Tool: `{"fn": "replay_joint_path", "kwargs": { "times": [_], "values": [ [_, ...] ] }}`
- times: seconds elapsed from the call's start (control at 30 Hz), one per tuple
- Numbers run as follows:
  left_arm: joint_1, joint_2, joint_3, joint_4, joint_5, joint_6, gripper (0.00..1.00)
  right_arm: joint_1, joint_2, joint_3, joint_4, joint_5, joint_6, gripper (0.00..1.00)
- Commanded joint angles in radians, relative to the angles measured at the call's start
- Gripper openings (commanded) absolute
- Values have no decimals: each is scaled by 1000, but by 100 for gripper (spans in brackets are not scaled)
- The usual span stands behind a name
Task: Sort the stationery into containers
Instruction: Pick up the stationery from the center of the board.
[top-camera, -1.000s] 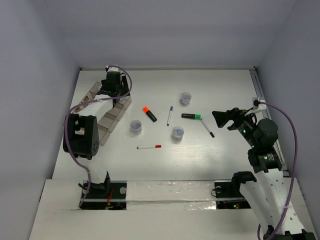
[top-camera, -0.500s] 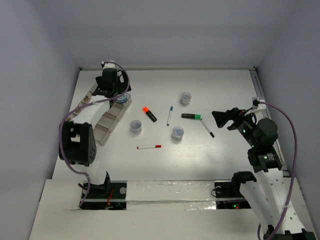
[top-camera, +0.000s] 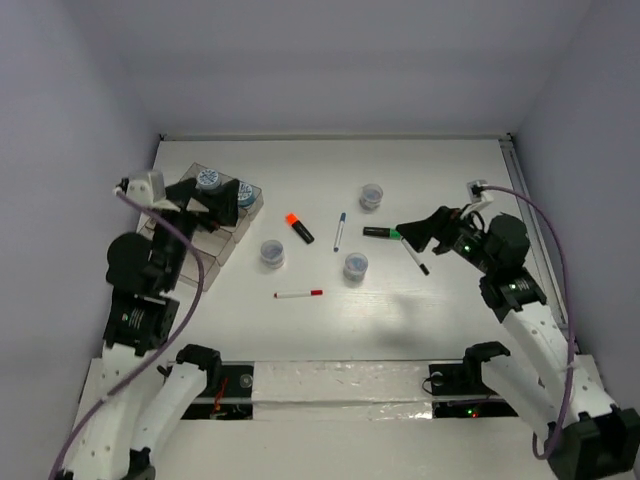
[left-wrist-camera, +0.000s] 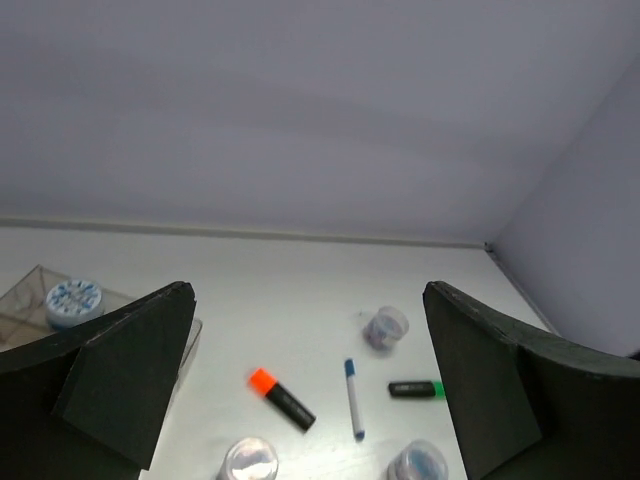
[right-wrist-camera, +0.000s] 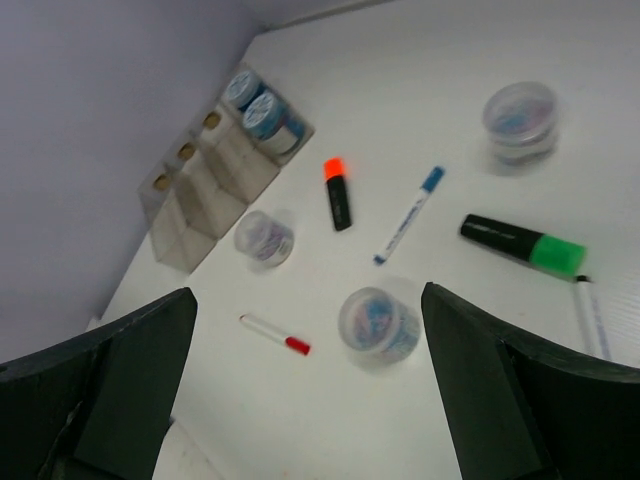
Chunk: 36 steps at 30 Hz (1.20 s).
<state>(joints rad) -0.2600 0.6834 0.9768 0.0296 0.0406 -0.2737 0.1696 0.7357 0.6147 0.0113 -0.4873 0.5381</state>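
The clear organiser tray (top-camera: 212, 232) stands at the left with two blue-topped jars (top-camera: 208, 180) (top-camera: 243, 192) in its far end. My left gripper (top-camera: 212, 203) hovers open and empty over the tray; its wrist view shows one tray jar (left-wrist-camera: 73, 302). Loose on the table lie three jars (top-camera: 371, 196) (top-camera: 272, 253) (top-camera: 355, 265), an orange highlighter (top-camera: 299, 228), a blue-capped pen (top-camera: 339, 231), a green highlighter (top-camera: 383, 233), a black-capped pen (top-camera: 415, 256) and a red-capped pen (top-camera: 299, 294). My right gripper (top-camera: 412, 230) is open above the green highlighter's right end, by the black-capped pen.
White walls close the table at the back and on both sides. A rail (top-camera: 518, 190) runs along the right edge. The tray's near compartments (right-wrist-camera: 185, 215) hold nothing that I can see.
My left gripper opened, let go of a jar in the tray's far end and pulled back toward the near left. My right arm swung left toward the green highlighter.
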Motion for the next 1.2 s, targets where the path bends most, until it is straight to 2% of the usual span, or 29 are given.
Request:
{"fn": "replay_joint_path", "kwargs": {
  "times": [0.0,0.03,0.13,0.3,0.37,0.47,0.57,0.93,1.17],
  "values": [
    [4,-126,-95,-137,-17,33,99,157,97,81,135,5,4,100],
    [4,-206,-119,-151,-51,33,99,283,175,136,125,106,-25,100],
    [4,-313,-147,-194,-97,39,99,448,354,251,92,232,-111,100],
    [4,-396,-174,-272,-169,42,99,551,600,390,90,305,-183,100],
    [4,-461,-222,-283,-203,31,99,614,742,494,32,363,-236,100],
    [4,-542,-280,-278,-268,8,99,672,858,591,-54,473,-279,100],
    [-5,-565,-276,-280,-280,10,99,697,964,684,-112,546,-305,100],
    [-35,-599,-299,-252,-263,16,99,774,1267,957,-257,547,-342,100],
    [-53,-608,-302,-252,-265,18,99,785,1372,1083,-304,555,-333,100]
  ]
}}
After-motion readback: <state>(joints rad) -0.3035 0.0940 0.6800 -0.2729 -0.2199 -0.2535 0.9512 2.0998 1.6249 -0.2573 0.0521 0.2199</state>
